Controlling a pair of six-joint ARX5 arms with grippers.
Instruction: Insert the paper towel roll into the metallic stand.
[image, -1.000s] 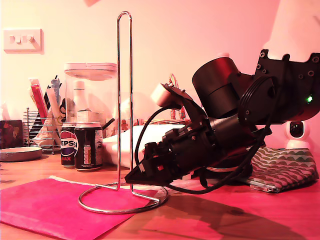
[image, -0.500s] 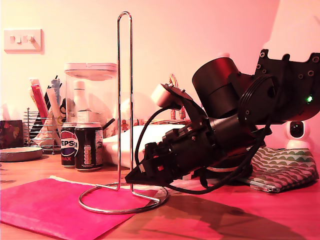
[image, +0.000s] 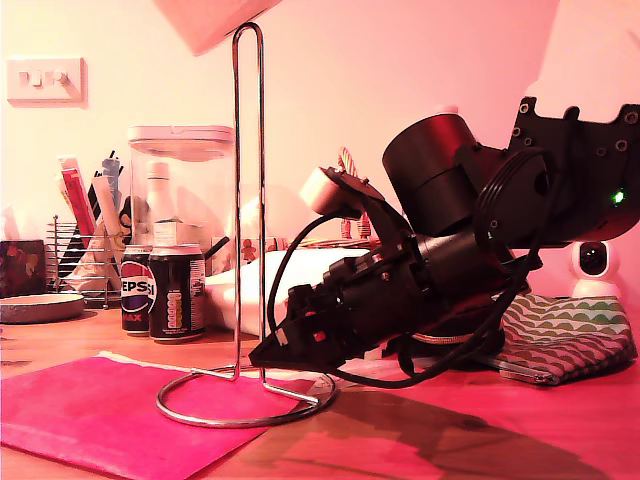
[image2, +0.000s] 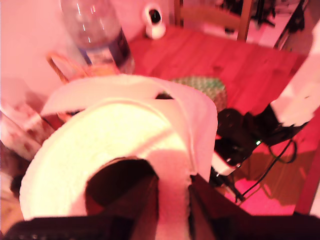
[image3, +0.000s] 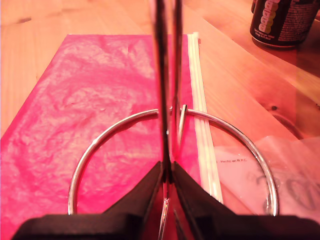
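Two drink cans (image: 164, 292) stand on the table (image: 520, 420) at the exterior view's left, behind a pink sheet (image: 100, 410). Just to their right the metallic stand (image: 248, 200) rises upright, its ring base partly on that sheet. My second pincer (image3: 167, 172) is clamped on the stand's upright loop low down, near the base. Above the loop's top, at the exterior view's upper edge, only a corner of the paper towel roll (image2: 115, 145) shows. My first pincer (image2: 172, 200) grips the roll's wall, one finger inside the core.
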